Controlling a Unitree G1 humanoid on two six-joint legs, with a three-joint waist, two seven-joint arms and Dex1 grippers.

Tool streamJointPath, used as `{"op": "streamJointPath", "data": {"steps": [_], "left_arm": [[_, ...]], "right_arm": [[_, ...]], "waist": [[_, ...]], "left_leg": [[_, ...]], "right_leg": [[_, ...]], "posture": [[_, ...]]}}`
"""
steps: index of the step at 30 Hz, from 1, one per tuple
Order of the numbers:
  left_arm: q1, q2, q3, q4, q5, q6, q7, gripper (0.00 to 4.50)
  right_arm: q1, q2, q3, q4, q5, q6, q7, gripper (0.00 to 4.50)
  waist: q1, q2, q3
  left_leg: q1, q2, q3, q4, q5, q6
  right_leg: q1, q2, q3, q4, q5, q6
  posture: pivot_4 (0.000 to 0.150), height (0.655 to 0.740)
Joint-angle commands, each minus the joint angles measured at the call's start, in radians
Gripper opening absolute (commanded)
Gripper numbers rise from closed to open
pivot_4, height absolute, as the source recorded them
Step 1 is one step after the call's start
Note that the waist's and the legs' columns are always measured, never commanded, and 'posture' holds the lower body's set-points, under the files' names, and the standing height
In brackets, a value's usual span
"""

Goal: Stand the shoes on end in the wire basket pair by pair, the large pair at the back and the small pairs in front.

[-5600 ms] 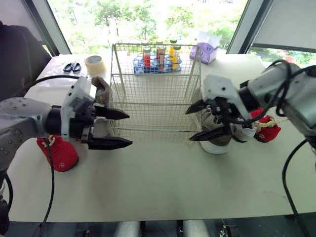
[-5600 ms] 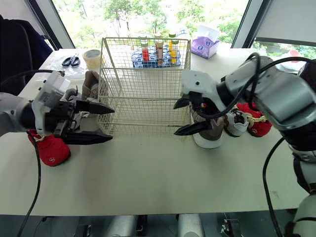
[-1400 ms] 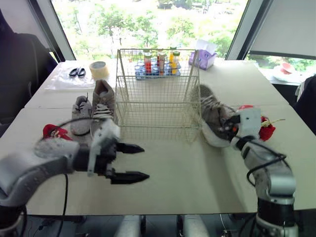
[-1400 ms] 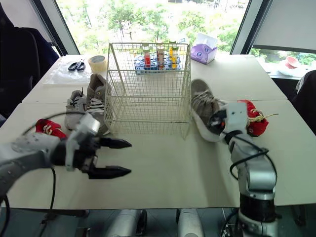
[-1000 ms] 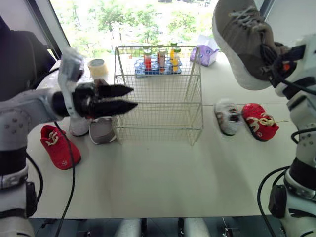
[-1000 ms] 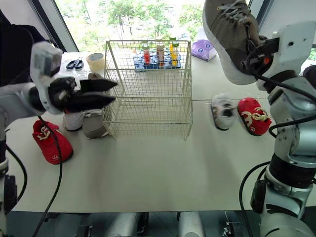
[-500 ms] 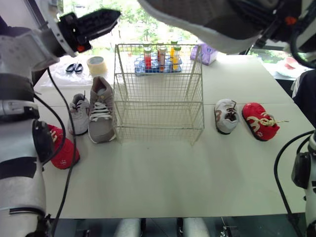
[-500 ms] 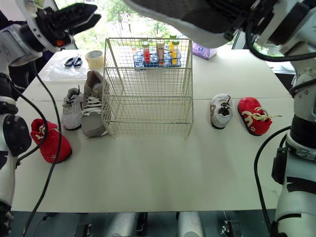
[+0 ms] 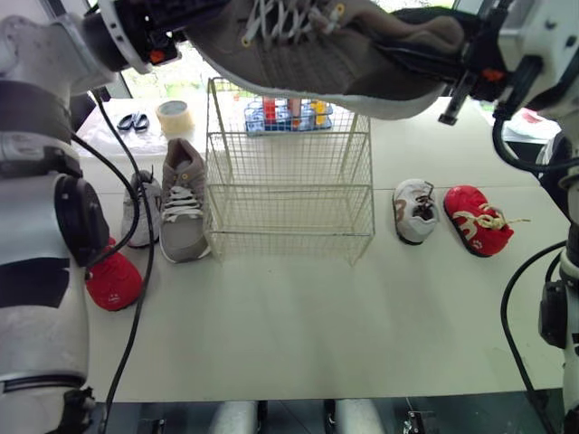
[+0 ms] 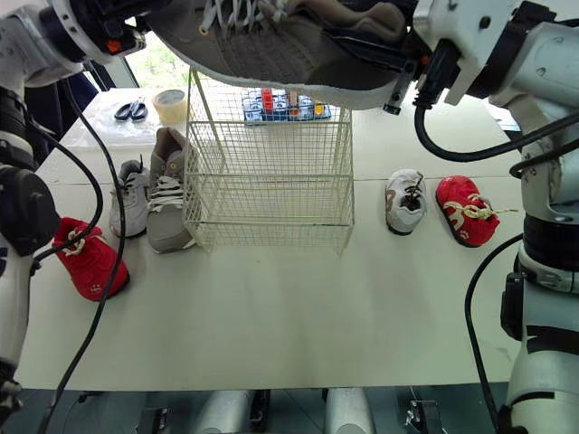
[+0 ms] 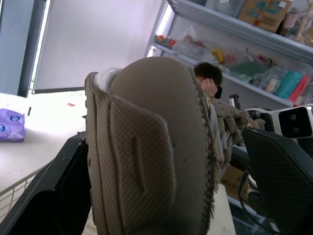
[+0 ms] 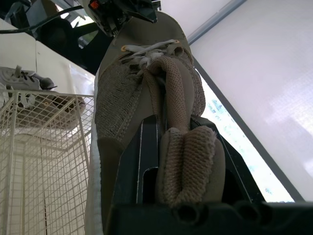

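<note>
A large grey-brown shoe hangs lengthwise in the air above the wire basket, laces facing me. My right gripper is shut on its heel collar, one finger on either side. My left gripper stands open at the toe, whose sole sits between the two fingers. The matching large shoe lies left of the basket beside a small grey-white shoe and a small red shoe. Right of the basket lie another small grey-white shoe and a red one.
The basket holds nothing. Behind it stands a blue rack of bottles. A tape roll and scissors lie at the back left. Bare table stretches in front of the basket.
The raised shoe has turned so its laces face me and come lower over the basket. My left gripper has come in to the toe. My right gripper keeps its grip on the heel.
</note>
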Motion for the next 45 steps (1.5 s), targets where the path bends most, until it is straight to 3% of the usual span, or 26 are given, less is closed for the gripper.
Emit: {"op": "streamJointPath", "data": {"steps": [1,3,7,10,11,14,19,20,24,28,30,35,45], "left_arm": [[-0.009,0.038,-0.055,-0.063,-0.016,0.056,-0.161,4.25],[0.036,0.045,-0.107,-0.141,-0.042,0.084,-0.194,3.65],[0.06,0.052,-0.105,-0.164,-0.051,0.095,-0.197,1.7],[0.052,0.046,-0.059,-0.121,-0.021,0.083,-0.172,0.74],[0.052,0.044,-0.044,-0.115,-0.018,0.083,-0.159,0.74],[0.091,0.046,0.055,-0.145,-0.063,0.11,-0.092,0.72],[0.203,0.018,0.305,-0.274,-0.199,0.176,0.141,0.72],[0.238,-0.002,0.353,-0.336,-0.229,0.178,0.197,0.72],[0.299,-0.179,0.591,-0.577,-0.408,0.139,0.552,0.72],[0.367,-0.361,0.65,-0.831,-0.533,0.091,0.783,0.72],[0.386,-0.434,0.66,-0.892,-0.603,0.076,0.869,0.72],[0.436,-0.524,0.619,-0.927,-0.719,0.081,0.977,0.72],[0.541,-0.552,0.561,-0.923,-0.922,0.121,1.044,0.72]], "right_arm": [[-0.008,-0.008,-0.05,-0.032,-0.002,-0.049,-0.006,0.43],[0.003,-0.015,-0.053,-0.04,-0.001,-0.046,-0.004,0.42],[0.011,-0.018,-0.058,-0.054,0.002,-0.04,-0.006,0.42],[0.012,-0.019,-0.056,-0.065,0.005,-0.03,-0.007,0.42],[0.011,-0.02,-0.056,-0.067,0.006,-0.027,-0.007,0.42],[0.015,-0.024,-0.097,-0.06,0.063,0.064,-0.026,1.73],[0.086,0.048,-0.38,-0.003,0.246,0.287,-0.274,4.25],[0.104,0.091,-0.449,-0.007,0.304,0.318,-0.343,4.39],[0.261,0.307,-0.616,-0.055,0.493,0.398,-0.573,4.39],[0.29,0.499,-0.512,-0.173,0.635,0.44,-0.716,4.39],[0.265,0.571,-0.422,-0.196,0.637,0.429,-0.735,4.39],[0.171,0.626,-0.283,-0.121,0.571,0.349,-0.679,4.39],[0.058,0.623,-0.267,-0.049,0.659,0.32,-0.619,4.39]], "waist": [[-0.001,0.0,0.0],[-0.008,0.0,0.0],[-0.017,0.0,0.0],[-0.016,0.0,0.0],[-0.016,0.0,0.0],[-0.017,0.0,0.0],[-0.017,-0.002,-0.001],[-0.018,-0.002,-0.001],[0.005,-0.004,-0.002],[0.005,-0.002,-0.002],[0.005,-0.002,-0.002],[0.006,-0.002,-0.002],[0.006,-0.002,-0.002]], "left_leg": [[0.0,0.0,0.0,0.0,0.0,0.0],[0.0,0.0,0.0,0.0,0.0,0.0],[0.0,0.001,-0.002,0.0,0.0,-0.001],[0.0,0.0,-0.002,0.001,0.001,-0.001],[0.0,0.0,-0.002,0.001,0.001,-0.001],[0.0,0.0,-0.002,0.002,0.001,-0.001],[-0.001,0.002,-0.003,0.004,0.001,-0.001],[-0.001,0.002,-0.003,0.004,0.001,-0.001],[-0.002,0.001,-0.004,0.011,0.003,-0.006],[-0.004,-0.001,-0.001,0.018,0.001,-0.003],[-0.003,-0.001,-0.001,0.018,0.002,-0.004],[-0.002,-0.001,-0.001,0.019,0.002,-0.004],[-0.006,-0.001,-0.003,0.026,0.0,-0.001]], "right_leg": [[0.0,0.0,0.0,0.0,0.0,0.0],[-0.001,0.0,0.0,0.0,0.0,0.0],[-0.001,0.0,0.001,0.001,0.0,0.0],[-0.001,-0.001,0.001,0.002,0.0,0.0],[0.0,-0.001,0.001,0.002,0.0,0.0],[-0.001,-0.001,0.001,0.003,0.0,0.0],[-0.001,-0.003,0.001,0.005,0.0,0.0],[-0.001,-0.003,0.001,0.006,0.0,0.0],[-0.002,-0.005,0.002,0.012,0.0,0.0],[-0.005,-0.008,0.004,0.019,0.001,-0.001],[-0.006,-0.008,0.006,0.021,0.001,-0.001],[-0.005,-0.006,0.006,0.024,0.001,-0.001],[-0.005,-0.003,0.004,0.025,0.001,-0.001]], "posture": [[0.15,0.6563],[0.15,0.6563],[0.15,0.6563],[0.15,0.6563],[0.15,0.6563],[0.15,0.6563],[0.15,0.6563],[0.15,0.6563],[0.15,0.6563],[0.15,0.6563],[0.15,0.6563],[0.15,0.6563],[0.15,0.6563]]}}
